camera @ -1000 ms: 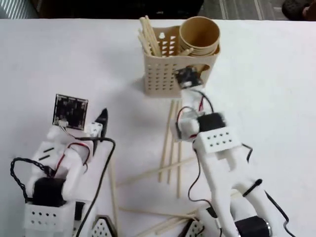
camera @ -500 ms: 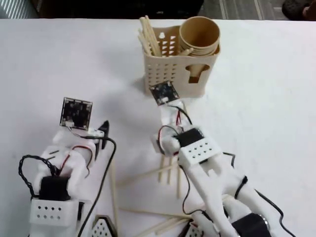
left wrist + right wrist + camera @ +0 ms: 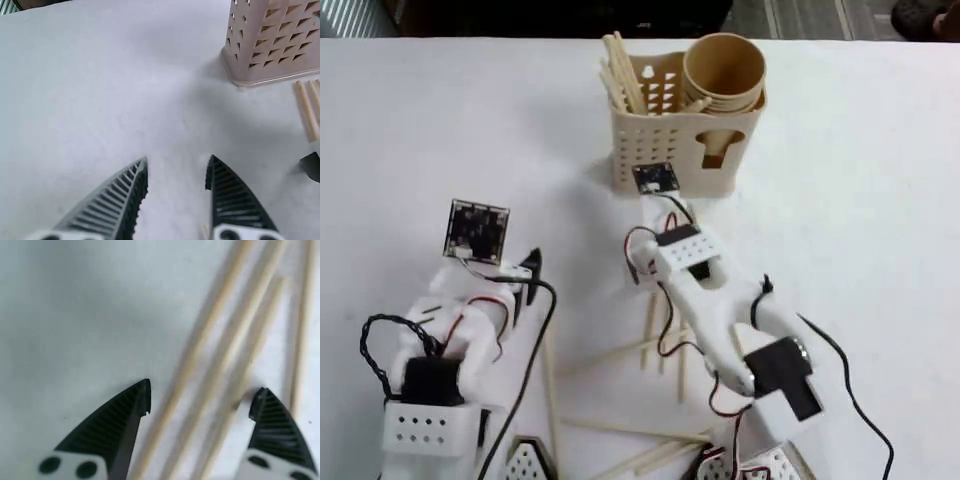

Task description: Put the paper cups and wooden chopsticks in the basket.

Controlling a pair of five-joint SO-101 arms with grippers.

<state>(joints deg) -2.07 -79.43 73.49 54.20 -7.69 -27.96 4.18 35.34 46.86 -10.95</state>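
Now my right hand (image 3: pixel 203 388) gapes over loose chopsticks (image 3: pixel 199 340) on the bench (image 3: pixel 860 230), at six o'clock from the basket (image 3: pixel 660 150) holding cups (image 3: pixel 723 68); my left hand (image 3: pixel 178 159) is apart too.

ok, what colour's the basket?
The basket is beige, its walls perforated; the high view shows it best.

Bright, even light; soft shadows
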